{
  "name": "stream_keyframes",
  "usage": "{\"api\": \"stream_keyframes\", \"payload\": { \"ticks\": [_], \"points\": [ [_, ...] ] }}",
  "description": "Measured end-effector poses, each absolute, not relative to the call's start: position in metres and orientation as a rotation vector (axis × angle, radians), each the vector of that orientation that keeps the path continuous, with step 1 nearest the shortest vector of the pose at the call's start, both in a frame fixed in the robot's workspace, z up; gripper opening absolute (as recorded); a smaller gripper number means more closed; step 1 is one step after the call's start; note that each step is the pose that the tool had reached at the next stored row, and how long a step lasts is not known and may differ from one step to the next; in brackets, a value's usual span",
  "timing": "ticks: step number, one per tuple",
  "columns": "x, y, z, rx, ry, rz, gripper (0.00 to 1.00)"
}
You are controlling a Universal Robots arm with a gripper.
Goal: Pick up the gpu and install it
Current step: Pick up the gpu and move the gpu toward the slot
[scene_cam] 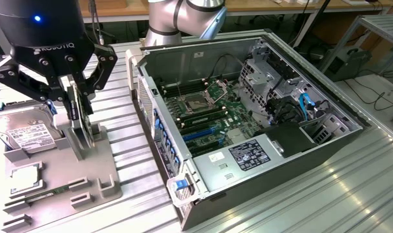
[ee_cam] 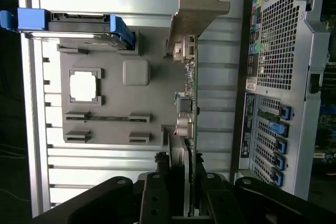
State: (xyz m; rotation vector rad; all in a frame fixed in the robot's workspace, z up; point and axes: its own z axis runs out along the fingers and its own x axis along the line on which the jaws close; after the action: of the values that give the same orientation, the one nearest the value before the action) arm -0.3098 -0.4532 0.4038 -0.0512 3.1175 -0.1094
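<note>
The gpu (scene_cam: pixel 80 121) stands on edge in a slotted post of the grey parts tray (scene_cam: pixel 99 170) at the exterior view's left. My gripper (scene_cam: pixel 76 99) reaches down from above with its black fingers shut on the card's upper edge. In the wrist view the gpu (ee_cam: pixel 192 85) appears edge-on, a thin green board running away from my gripper (ee_cam: pixel 181 179) to its silver end bracket (ee_cam: pixel 197 9). The card's lower edge still meets the post.
An open computer case (scene_cam: pixel 326 141) lies to the exterior view's right of the tray, motherboard (scene_cam: pixel 209 114) exposed. On the tray are a hard drive (scene_cam: pixel 22 131) with blue rails, a square chip (scene_cam: pixel 25 177) and a RAM stick (scene_cam: pixel 41 197). The case's rear panel (ee_cam: pixel 278 51) faces the tray.
</note>
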Motion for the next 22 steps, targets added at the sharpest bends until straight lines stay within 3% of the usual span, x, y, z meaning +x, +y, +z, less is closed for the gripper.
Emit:
{"api": "stream_keyframes", "payload": {
  "ticks": [13,15,18,22],
  "points": [
    [-0.310,-0.453,0.417,-0.051,3.117,-0.126,0.28],
    [-0.310,-0.453,0.437,-0.050,3.118,-0.034,0.28],
    [-0.310,-0.453,0.464,-0.050,3.118,-0.033,0.28],
    [-0.310,-0.453,0.466,-0.050,3.119,-0.031,0.28]
  ]
}}
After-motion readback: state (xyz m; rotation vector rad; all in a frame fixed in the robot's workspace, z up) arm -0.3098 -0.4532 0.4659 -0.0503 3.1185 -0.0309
